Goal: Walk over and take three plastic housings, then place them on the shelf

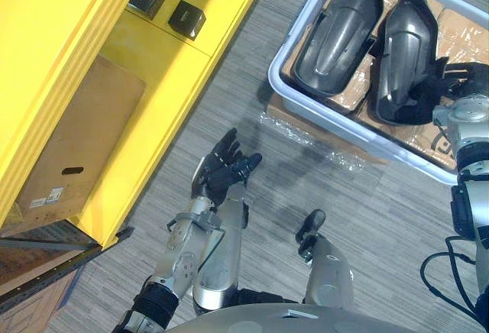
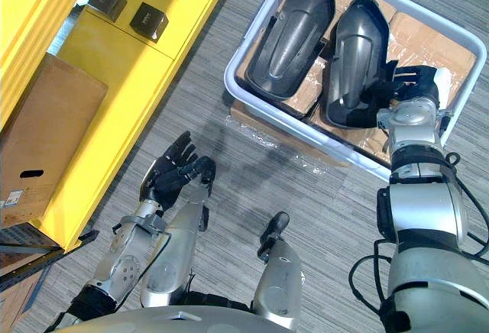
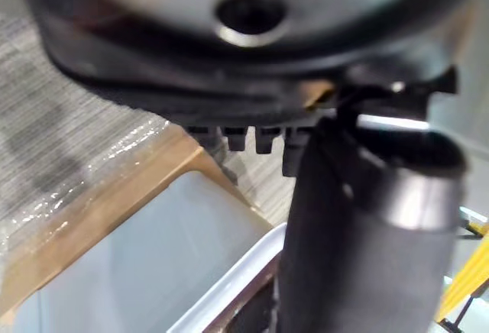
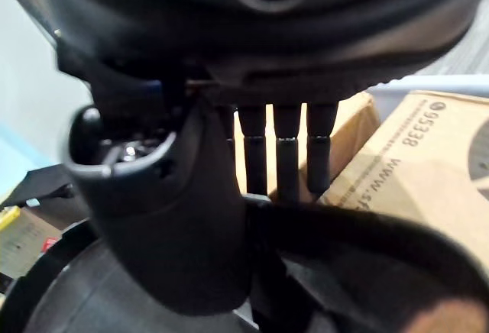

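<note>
Work on a later pick is under way, by the look of it: the right hand [image 2: 411,81] reaches into a pale bin [image 1: 279,88] on the carpeted floor [image 1: 229,81] and meets the near end of the right housing [image 1: 405,50]. In the right wrist view its thumb sits on one side of the dark rim and its fingers [image 4: 279,157] on the other, apparently pinching it. The left hand [image 1: 221,169] hangs above the floor, well apart from the bin, fingers spread and holding nothing. The bin carries two dark plastic housings side by side, the left housing [image 1: 336,39] untouched, both lying on wrapped cardboard packs [image 1: 466,31]. The yellow shelf [image 1: 145,81] to the robot's left bears small black boxes [image 1: 186,18] and a cardboard carton [image 1: 76,142], but no housing in view. Judged from this, one housing has been delivered already; the lifting, the carry and the placing of the other two remain.
</note>
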